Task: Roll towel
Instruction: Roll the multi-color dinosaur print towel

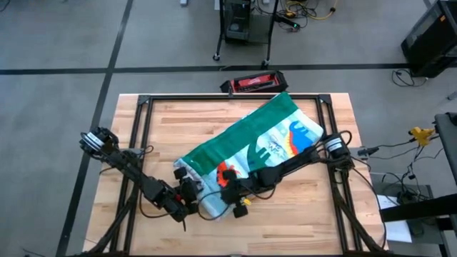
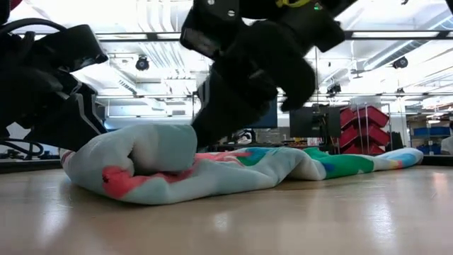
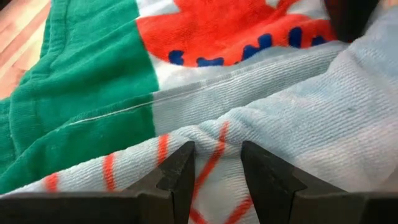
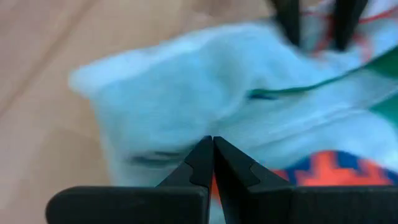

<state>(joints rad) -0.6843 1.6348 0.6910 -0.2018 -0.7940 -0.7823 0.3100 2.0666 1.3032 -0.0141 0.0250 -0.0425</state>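
Towel [image 1: 250,143] lies diagonally across the wooden table [image 1: 307,207], folded into a long band w/ the green side showing along 1 edge and the dinosaur print along the other. Rolling has only just started, I'd say: the near end is turned over into 1 fat, loose lump [image 2: 145,159], maybe a single turn, while the rest stretches flat toward the far corner. So most of the length is left to roll, approx the whole band.

Both arms are crowded at that near end. Left pincer [image 3: 217,171] sits right on the cloth, its 2 fingers slightly apart w/ a ridge of pale, red-striped fabric bunched between them; looks like a light pinch on the towel, not a hard clamp. Right pincer [image 4: 212,163] has its tips pressed together just over the pale rolled edge; can't see any cloth caught between them, so it reads as closed on nothing.

The roll looks slack and a bit lopsided from table level, so it prob needs tightening before it goes further. Far end is untouched, lying flat near the table's back rail.
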